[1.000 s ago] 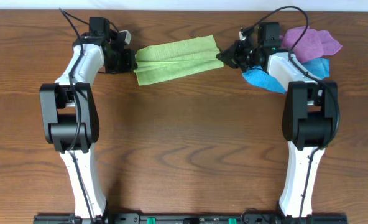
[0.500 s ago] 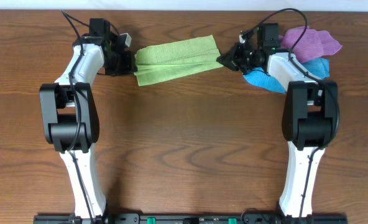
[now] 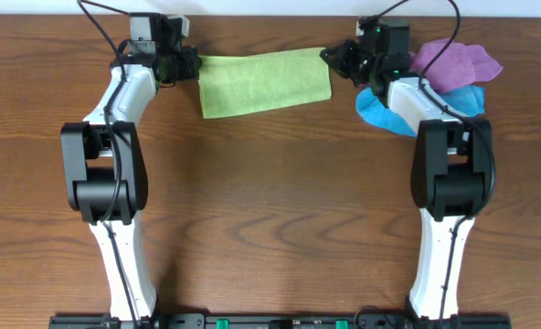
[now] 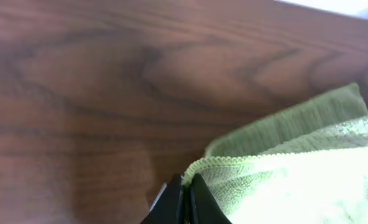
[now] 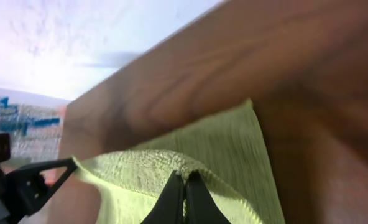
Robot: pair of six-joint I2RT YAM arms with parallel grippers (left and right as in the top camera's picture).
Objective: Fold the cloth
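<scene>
Green cloth (image 3: 265, 84) is stretched out between the two arms near the far edge of the desk (image 3: 270, 201), and looks doubled over. Left fingers (image 4: 171, 208) are pinching its left corner, and right fingers (image 5: 170, 202) are clamped on the right corner. A purple cloth (image 3: 458, 62) and a blue cloth (image 3: 385, 111) sit bunched up by the right arm.

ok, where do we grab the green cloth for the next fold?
Probably its two far corners, each arm coming in from its own short end, where the left gripper and right gripper are pinched now. The green cloth is held up off the desk and doubled, so the corner hems are the easiest edges to lift.
</scene>
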